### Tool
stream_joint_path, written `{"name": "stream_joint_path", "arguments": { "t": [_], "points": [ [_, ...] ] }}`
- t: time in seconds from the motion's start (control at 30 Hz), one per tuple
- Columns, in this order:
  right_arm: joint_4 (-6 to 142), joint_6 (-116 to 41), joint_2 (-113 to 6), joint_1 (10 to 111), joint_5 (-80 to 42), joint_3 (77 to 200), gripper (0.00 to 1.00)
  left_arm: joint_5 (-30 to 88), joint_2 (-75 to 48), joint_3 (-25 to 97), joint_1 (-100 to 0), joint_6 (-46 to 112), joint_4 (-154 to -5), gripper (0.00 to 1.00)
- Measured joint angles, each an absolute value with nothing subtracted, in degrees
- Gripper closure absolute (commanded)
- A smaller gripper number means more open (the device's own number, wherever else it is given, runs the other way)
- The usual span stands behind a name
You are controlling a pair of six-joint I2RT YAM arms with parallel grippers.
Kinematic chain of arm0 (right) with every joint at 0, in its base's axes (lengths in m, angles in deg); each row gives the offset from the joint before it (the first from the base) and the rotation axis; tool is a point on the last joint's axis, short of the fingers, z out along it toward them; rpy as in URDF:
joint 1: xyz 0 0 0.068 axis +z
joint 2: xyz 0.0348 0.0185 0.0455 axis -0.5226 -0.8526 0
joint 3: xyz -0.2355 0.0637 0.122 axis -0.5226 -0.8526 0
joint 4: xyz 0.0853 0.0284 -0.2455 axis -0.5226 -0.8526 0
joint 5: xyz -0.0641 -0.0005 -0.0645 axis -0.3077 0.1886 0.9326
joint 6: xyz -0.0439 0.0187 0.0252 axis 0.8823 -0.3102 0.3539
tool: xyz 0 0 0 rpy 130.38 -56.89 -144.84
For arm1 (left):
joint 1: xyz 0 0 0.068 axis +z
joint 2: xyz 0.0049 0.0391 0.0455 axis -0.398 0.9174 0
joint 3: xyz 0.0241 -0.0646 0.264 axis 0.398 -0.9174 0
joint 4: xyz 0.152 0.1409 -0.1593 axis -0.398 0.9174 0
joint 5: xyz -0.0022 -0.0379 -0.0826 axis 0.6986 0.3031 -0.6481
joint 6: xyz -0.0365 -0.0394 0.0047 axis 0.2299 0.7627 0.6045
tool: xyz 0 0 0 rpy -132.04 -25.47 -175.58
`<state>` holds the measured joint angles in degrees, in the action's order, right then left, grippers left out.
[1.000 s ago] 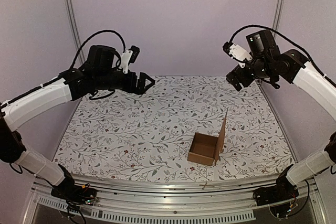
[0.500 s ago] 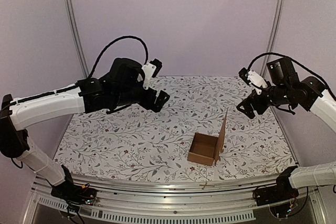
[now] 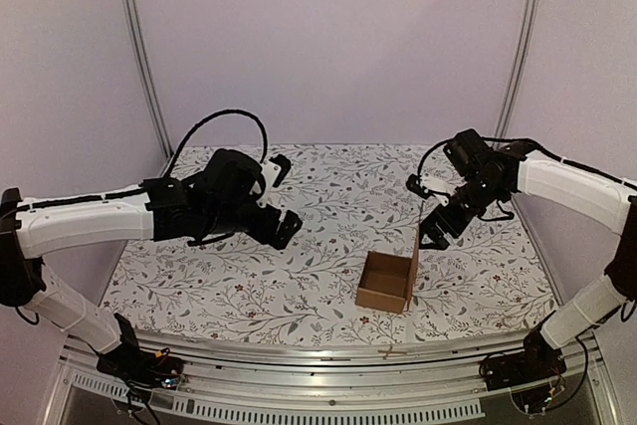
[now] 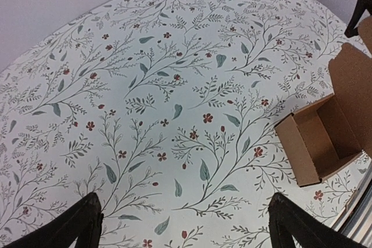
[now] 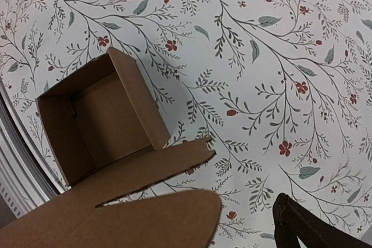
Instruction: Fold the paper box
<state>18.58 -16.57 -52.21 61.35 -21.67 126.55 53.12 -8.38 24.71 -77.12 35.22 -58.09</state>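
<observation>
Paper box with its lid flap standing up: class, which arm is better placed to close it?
Probably right: the right gripper, open, hangs beside the paper box's upright flap; the left gripper is open far off.

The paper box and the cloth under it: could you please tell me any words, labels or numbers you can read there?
None: no readable text in any view.
The paper box shows plain brown cardboard on every visible face.
The tablecloth bears only a leaf-and-flower print.

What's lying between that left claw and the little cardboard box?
Nothing but bare flowered tablecloth between the left gripper and the box, seen from the top camera.
</observation>
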Motion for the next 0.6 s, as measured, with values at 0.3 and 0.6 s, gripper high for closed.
{"name": "stream_joint_path", "arguments": {
  "t": [0.3,0.6],
  "points": [
    [16.59,-15.92,-82.81,68.22,-29.82,168.34,0.01,65.86,-25.71,14.79,-77.69,37.94,-53.68,0.01],
    [11.67,-11.87,-94.05,77.2,-25.06,185.12,0.01,69.14,-38.87,8.71,-77.71,34.96,-53.13,0.03]
  ]
}}
